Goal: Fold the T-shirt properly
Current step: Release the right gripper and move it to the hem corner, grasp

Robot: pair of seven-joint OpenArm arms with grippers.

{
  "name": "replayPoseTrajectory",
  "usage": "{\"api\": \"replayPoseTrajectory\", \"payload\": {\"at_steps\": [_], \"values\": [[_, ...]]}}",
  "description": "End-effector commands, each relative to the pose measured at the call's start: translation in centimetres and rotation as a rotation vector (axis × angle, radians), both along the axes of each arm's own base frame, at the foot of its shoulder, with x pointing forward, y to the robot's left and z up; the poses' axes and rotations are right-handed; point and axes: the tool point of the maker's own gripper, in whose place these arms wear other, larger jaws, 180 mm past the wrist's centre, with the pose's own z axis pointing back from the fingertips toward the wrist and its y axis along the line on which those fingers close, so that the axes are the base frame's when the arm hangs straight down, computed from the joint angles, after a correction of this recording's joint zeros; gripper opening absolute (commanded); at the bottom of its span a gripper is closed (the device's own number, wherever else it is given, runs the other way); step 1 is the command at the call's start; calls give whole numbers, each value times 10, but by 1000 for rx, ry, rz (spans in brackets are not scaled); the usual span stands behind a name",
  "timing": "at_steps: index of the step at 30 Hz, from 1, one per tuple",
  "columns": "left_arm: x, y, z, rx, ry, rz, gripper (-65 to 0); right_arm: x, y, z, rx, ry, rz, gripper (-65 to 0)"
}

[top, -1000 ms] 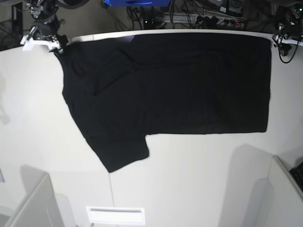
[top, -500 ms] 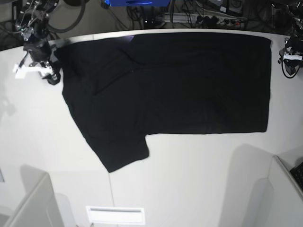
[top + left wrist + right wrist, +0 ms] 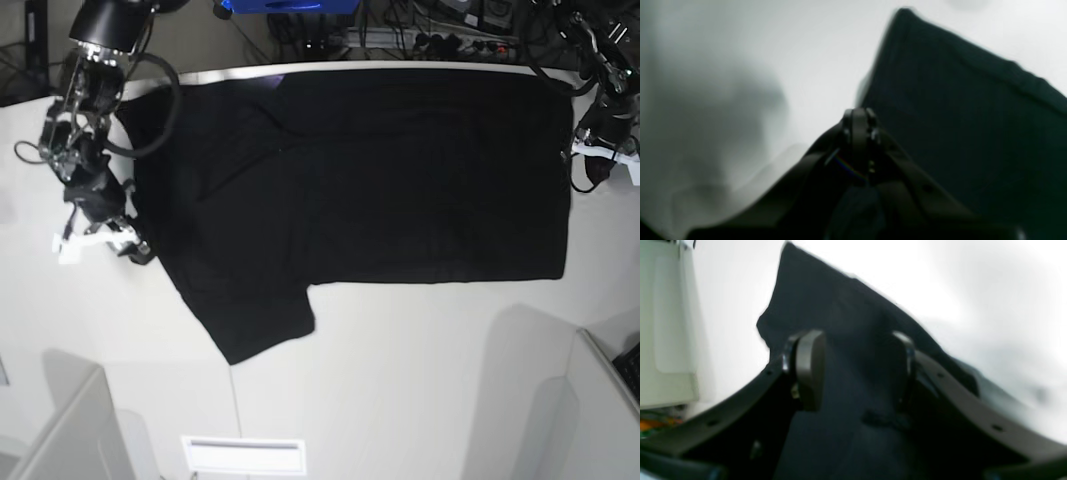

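Both arms have descended beside the large black cloth T-shirt [image 3: 360,180]: left gripper [image 3: 858,115] clenched, right gripper [image 3: 853,370] spread over cloth; you grasp next.

We are looking at a white table [image 3: 420,380] carrying the black T-shirt [image 3: 400,170], which is lying flat along the table's far edge. One sleeve is pointing toward the near edge, and the near half of the table is showing bare.

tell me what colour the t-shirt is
Plain black; the T-shirt shows best in the base view.
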Motion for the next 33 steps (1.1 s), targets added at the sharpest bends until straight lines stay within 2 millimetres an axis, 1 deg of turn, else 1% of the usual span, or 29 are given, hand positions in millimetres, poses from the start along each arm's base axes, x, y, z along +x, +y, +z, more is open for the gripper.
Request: {"api": "replayPoseTrajectory", "payload": {"at_steps": [1,3,6,7,11,14,18,21,23,25,29,33], "values": [[9,6,17,44,-40,-25,-650,20,0,20,-32,-76,35,-363],[13,3,17,49,-35,-47,-650,42,6,23,-88,-97,92,-363],[14,7,20,61,-35,-47,-650,72,11,22,-163,-85,148,-363],[14,9,21,64,-35,-45,-650,83,12,24,-185,-87,165,-360],[14,11,23,73,-32,-48,-650,115,25,22,-224,-67,244,-357],[14,11,24,74,-33,-48,-650,131,33,11,-214,-22,282,-354],[14,11,23,73,-32,-48,-650,146,40,-2,-170,25,318,-290],[14,11,23,73,-32,-48,-650,157,46,-11,-158,22,344,-281],[14,11,23,73,-32,-48,-650,161,41,-18,-201,31,360,-275],[14,11,23,73,-32,-48,-650,168,48,-25,-252,31,391,-275],[14,11,23,73,-32,-48,-650,169,45,-42,-318,49,412,-276],[14,11,23,73,-32,-48,-650,166,49,-49,-360,51,445,-279]]}}
